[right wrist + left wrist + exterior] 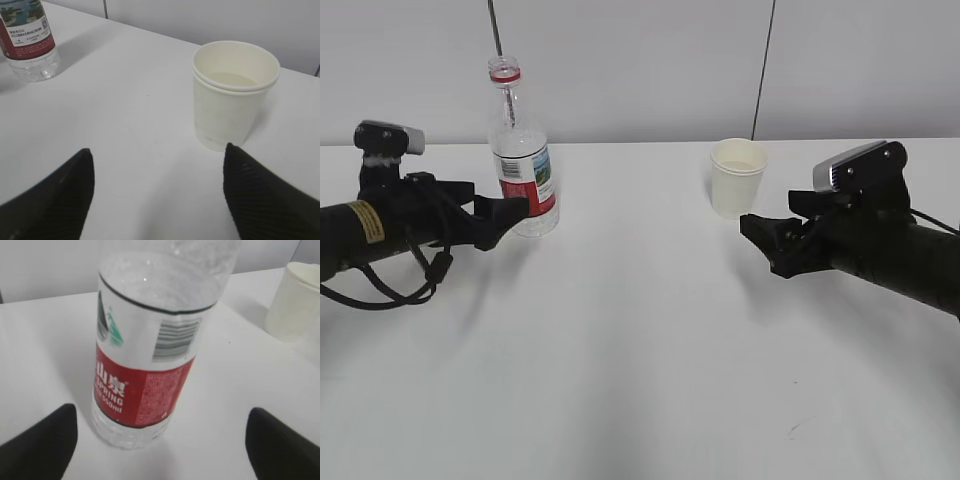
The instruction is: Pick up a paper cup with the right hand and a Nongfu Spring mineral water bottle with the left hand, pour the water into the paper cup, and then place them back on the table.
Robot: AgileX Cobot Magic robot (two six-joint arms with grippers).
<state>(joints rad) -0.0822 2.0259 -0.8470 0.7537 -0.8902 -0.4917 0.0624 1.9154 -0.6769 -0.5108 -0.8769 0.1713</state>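
Observation:
The Nongfu Spring mineral water bottle stands upright and capless on the white table, back left. My left gripper is low beside its base, open. In the left wrist view the bottle stands just ahead of the left gripper, nearer the left finger, with neither finger touching it. The paper cup stands upright at the back right. My right gripper is open just in front of it. In the right wrist view the cup sits ahead of the right gripper, by its right fingertip.
A grey wall runs behind the table's far edge, with two thin dark cords hanging down it. A small dark scuff marks the tabletop near the front right. The cup also shows at the right edge of the left wrist view.

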